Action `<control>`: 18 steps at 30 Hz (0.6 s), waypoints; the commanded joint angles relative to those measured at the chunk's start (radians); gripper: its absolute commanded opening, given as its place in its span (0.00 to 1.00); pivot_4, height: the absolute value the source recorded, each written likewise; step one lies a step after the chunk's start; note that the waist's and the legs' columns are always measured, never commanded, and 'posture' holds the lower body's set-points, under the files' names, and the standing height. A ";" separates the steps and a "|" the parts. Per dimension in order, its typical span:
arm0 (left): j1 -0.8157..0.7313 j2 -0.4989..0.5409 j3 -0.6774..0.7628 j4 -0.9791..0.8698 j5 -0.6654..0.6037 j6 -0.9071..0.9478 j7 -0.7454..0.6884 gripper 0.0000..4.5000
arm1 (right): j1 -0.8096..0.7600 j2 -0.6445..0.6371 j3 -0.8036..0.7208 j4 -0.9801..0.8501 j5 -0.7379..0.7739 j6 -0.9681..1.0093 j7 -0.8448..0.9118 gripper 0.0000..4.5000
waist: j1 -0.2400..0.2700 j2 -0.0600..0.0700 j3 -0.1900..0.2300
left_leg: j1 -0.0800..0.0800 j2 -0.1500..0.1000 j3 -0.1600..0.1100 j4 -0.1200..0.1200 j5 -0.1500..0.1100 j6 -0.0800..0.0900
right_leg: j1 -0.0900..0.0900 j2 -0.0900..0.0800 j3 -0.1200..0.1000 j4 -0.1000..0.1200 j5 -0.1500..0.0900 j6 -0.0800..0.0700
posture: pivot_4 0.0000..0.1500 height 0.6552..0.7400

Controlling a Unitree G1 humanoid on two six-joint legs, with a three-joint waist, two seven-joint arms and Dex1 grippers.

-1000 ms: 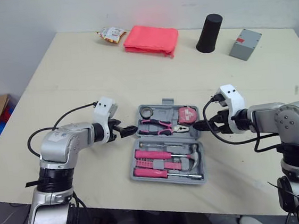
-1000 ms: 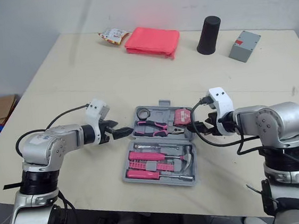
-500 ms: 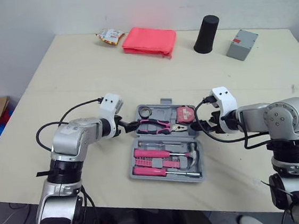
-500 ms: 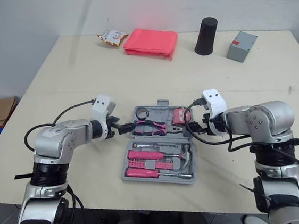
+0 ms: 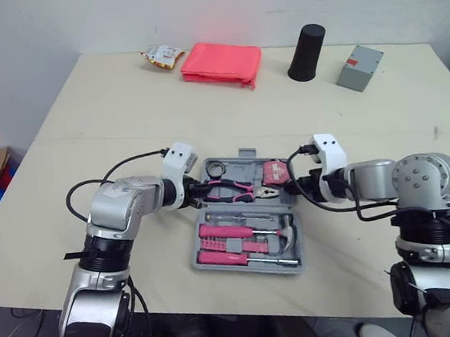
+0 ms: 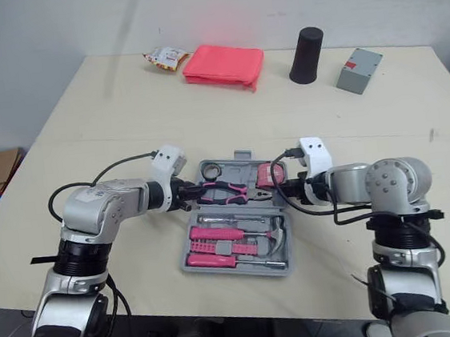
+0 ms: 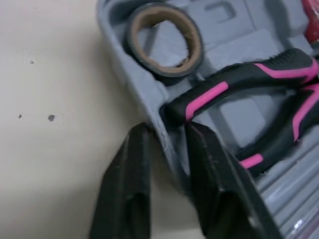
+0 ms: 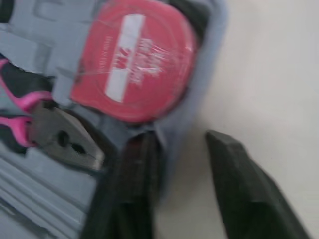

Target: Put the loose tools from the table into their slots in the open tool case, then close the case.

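- The case (image 5: 247, 153) lies open on the surface (image 5: 122, 107), low in the middle of the head view.
- My left claw (image 5: 198, 191) is at the left wall of the case's upper half. It is nearly closed, one finger (image 7: 129, 189) outside and one inside, pinching that wall beside the pliers (image 7: 239, 94) and tape roll (image 7: 163, 40).
- My right claw (image 5: 301, 186) is at the upper half's right wall, partly open and astride it by the tape measure (image 8: 132, 59). Its outer finger (image 8: 244, 184) stands clear of the wall, so it grips nothing.
- The hammer (image 5: 290, 230) and screwdrivers (image 5: 224, 233) sit in the lower half.
- A red pouch (image 5: 222, 60), black cylinder (image 5: 306, 51) and grey box (image 5: 359, 67) line the top of the frame.
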 commanded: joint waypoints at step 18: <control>0.211 -0.098 0.106 0.165 0.169 -1.252 -0.123 0.00 | 0.374 -0.308 0.376 -0.163 -0.761 -1.303 0.483 0.00 | 0.015 0.000 0.001 | -0.010 -0.001 0.004 -0.001 -0.002 0.003 | -0.010 0.001 0.001 -0.008 0.002 0.003 | 1.00 1.00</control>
